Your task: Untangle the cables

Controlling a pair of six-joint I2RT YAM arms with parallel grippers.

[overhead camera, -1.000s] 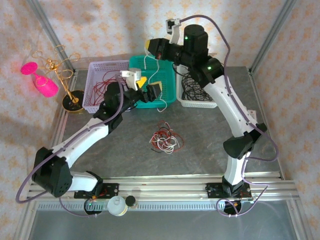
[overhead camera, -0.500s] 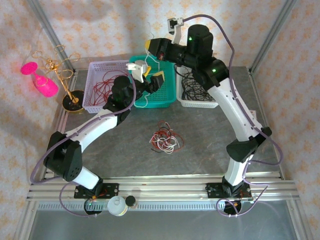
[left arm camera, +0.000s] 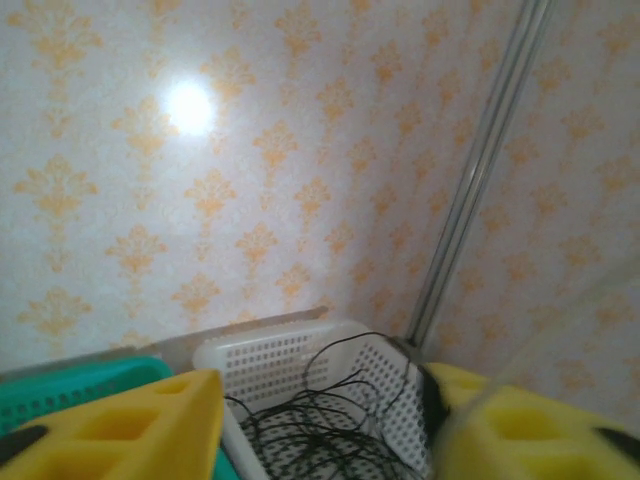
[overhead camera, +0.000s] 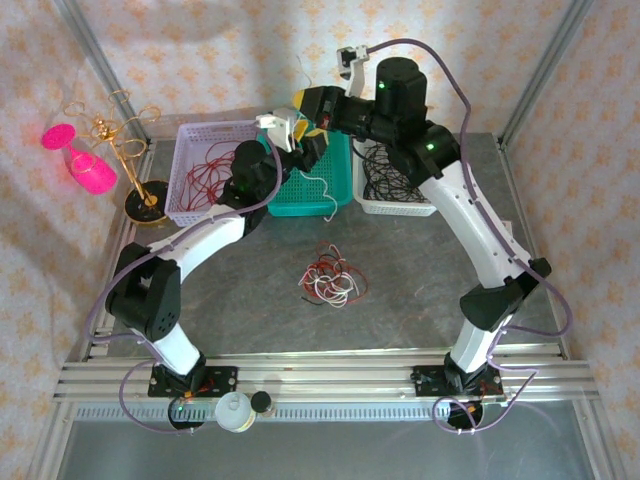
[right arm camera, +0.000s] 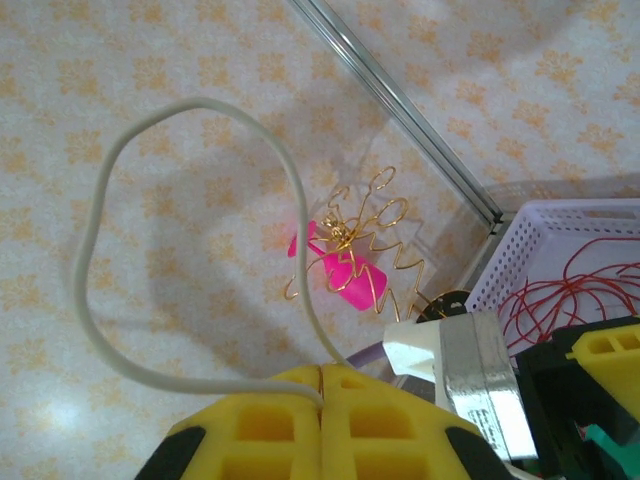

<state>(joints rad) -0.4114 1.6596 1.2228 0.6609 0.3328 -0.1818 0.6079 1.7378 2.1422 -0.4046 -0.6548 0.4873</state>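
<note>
My right gripper clenches a thin, limp white cable; left gripper stands parted. I'd grasp light strands near free ends.

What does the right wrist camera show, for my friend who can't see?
The right pincer is shut on a white cable that loops up against flowery wallpaper. Behind are a gold wire stand with pink cups and a basket of red wires.
</note>
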